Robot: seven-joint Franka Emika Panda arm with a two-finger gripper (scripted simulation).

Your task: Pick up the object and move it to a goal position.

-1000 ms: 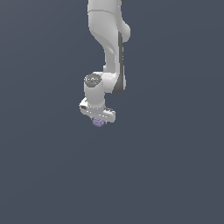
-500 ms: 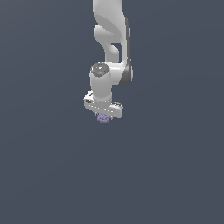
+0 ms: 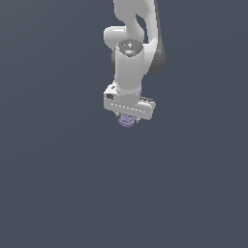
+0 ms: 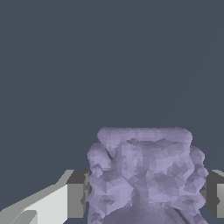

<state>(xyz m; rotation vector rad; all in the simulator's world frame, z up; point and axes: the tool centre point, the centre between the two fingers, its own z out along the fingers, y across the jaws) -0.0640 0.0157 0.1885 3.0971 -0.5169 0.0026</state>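
Under the white arm (image 3: 130, 58), near the middle of the exterior view and a little toward its top, the end effector (image 3: 127, 117) points downward with a small lavender-purple blob (image 3: 127, 120) tucked at its tip. Only the lower part of the blob shows there, poking out below the wide white body of the end effector; the blob is clearly narrower than that body. The arm comes down from the top edge of the exterior view, bends at a rounded joint, and ends in the flat white block that carries the fingers.

The wrist view gives the closer look. The blob (image 4: 144, 175) fills the space between the two fingers, its surface lumpy and faceted, with a flatter ridge across its far side. One dark finger pad (image 4: 78, 194) presses against one flank of the blob, and the other pad (image 4: 214, 194) sits against the opposite flank at the picture's edge. So the end effector (image 4: 146, 194) is closed on the blob, gripping it from both sides.

Around all this is a plain, even dark grey-blue surface (image 3: 58, 184) with no markings. Whether the blob touches that surface or hangs above it cannot be told from either view.
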